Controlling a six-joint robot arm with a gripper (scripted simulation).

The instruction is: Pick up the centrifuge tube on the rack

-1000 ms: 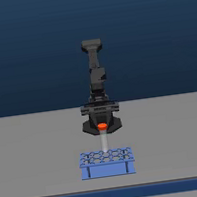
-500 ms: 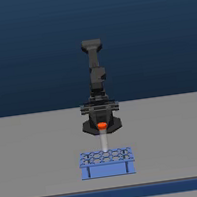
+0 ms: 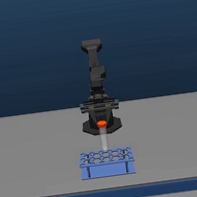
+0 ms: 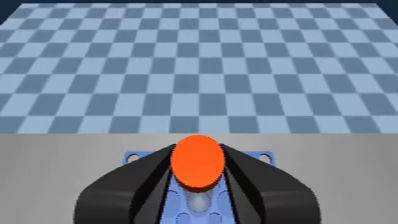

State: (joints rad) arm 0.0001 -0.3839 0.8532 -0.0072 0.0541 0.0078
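From the exterior view, the claw (image 3: pixel 102 126) has come up since a second ago: the tube (image 3: pixel 103 137) was then already raised with its cap well above the rack (image 3: pixel 107 162), and now the orange cap hangs slightly higher and about as much of the pale body shows, the tip just about at the rack's top holes. The rack has not shifted on the worktop (image 3: pixel 38 155). I'd say the lift is well under way but the tip may not be quite clear yet.

In the wrist view, the black fingers (image 4: pixel 133 185) sit tight against either side of the tube (image 4: pixel 197 165) just under its cap, clamped on it, with the rack (image 4: pixel 266 159) showing blue directly beneath.
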